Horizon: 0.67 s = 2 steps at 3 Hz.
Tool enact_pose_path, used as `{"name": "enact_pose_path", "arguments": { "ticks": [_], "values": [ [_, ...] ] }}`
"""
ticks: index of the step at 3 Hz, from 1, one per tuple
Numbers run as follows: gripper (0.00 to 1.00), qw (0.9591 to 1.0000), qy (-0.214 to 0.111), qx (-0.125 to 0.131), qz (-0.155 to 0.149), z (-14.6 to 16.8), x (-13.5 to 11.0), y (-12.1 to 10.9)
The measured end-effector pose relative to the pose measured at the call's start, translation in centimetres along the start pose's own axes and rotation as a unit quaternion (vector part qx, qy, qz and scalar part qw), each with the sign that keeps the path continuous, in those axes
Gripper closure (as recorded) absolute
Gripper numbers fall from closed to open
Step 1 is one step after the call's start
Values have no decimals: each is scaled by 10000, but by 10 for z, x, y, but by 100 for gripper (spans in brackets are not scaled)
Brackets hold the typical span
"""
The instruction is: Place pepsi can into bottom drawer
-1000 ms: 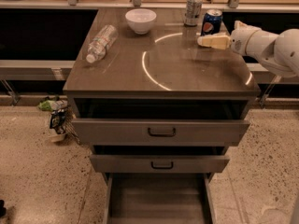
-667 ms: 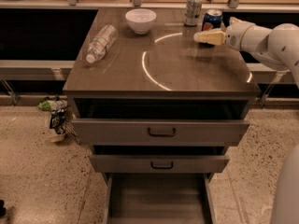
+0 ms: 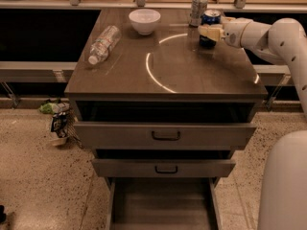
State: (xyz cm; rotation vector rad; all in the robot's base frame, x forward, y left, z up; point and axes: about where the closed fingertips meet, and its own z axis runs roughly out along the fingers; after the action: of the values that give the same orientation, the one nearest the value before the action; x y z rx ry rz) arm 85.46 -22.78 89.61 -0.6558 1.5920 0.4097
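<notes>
Hand [image 3: 207,33] at pepsi can [image 3: 211,17], far right of surface [image 3: 192,78].
Can dark blue, upright; hand's hold: cannot tell.

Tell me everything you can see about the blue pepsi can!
The pepsi can is small and dark blue with a silvery top, and looks like metal. It stands upright near the back right of the brown cabinet top, close beside a silver can. The robot's cream gripper sits right at the can and hides its middle, so the logo barely shows. I cannot tell if it is squeezing the can.
</notes>
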Motion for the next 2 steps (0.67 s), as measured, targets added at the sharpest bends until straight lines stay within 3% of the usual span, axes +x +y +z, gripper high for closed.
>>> {"name": "enact_pose_path", "arguments": {
  "ticks": [1,2],
  "values": [
    [71,9998,-3,-208,-20,3,2,4],
    [94,9982,-170,-574,-84,-13,-8,18]
  ]
}}
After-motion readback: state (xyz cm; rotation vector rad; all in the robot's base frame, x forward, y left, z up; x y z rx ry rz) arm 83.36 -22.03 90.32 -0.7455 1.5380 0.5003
